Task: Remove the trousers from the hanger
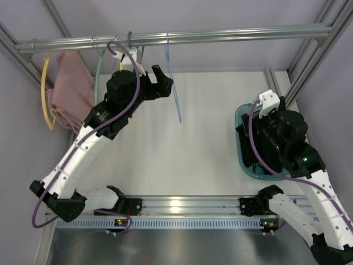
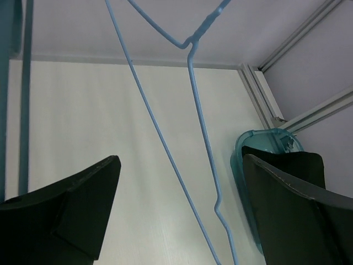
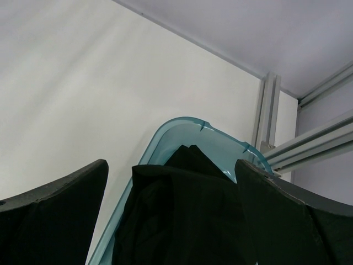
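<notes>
Trousers (image 3: 182, 210) lie bunched in a teal bin (image 3: 190, 118) at the right side of the top view, on the white bench (image 1: 193, 160). They're off the hanger (image 1: 176, 102), which hangs bare from the rail (image 1: 220, 36) at upper centre, w/ nothing on its thin blue wire.

R hand (image 3: 171, 163) sits right over the bin, fingers spread wide. In its wrist view the black cloth fills the lower middle of the frame, between and below the two fingers. Can't tell if either finger touches the cloth.

L hand (image 2: 181, 160) is up near the rail, upper centre-left of the top view, just beside the hanger. It's spread wide too, gripping nothing. In its wrist view the hanger's wires run down through the gap between the fingers, and the bin w/ the trousers shows at lower right behind one finger.

Upper left of the top view: a pink garment (image 1: 69, 88) next to a yellow hanger (image 1: 44, 88).
</notes>
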Controlling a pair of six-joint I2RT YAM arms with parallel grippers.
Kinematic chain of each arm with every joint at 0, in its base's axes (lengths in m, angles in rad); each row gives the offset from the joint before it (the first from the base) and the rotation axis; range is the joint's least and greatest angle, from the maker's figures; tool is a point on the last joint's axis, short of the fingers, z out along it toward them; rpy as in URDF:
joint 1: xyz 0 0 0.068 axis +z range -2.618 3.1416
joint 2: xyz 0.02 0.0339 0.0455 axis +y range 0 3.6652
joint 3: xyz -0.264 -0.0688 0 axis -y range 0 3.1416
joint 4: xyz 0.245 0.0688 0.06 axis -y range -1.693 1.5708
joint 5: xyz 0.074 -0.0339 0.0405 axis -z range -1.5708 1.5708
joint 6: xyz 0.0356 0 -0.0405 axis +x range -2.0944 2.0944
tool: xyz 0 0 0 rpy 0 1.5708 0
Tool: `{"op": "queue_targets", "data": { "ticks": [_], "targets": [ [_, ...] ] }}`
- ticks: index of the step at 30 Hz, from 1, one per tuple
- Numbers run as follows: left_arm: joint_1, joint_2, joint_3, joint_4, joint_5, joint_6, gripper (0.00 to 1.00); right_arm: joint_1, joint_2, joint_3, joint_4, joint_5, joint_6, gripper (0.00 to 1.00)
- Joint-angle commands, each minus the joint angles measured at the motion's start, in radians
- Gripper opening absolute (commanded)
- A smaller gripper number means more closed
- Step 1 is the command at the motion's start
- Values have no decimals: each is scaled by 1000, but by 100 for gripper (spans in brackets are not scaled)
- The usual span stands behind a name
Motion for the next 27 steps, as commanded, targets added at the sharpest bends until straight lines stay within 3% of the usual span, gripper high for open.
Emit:
{"op": "queue_targets", "data": {
  "ticks": [1,11,15,20,27],
  "targets": [
    [3,-100,-58,94,56,81,99,-8,6,34,51,-50,20,99],
    [3,-250,-123,89,384,383,99,-8,26,57,79,-113,72,99],
    [40,-292,-124,40,428,425,99,-8,14,64,76,-200,124,99],
    [118,-376,-183,-8,366,413,99,-8,-28,78,21,-387,196,99],
    [204,-479,-248,-52,307,379,98,-8,-59,73,-27,-458,235,99]
  ]
}}
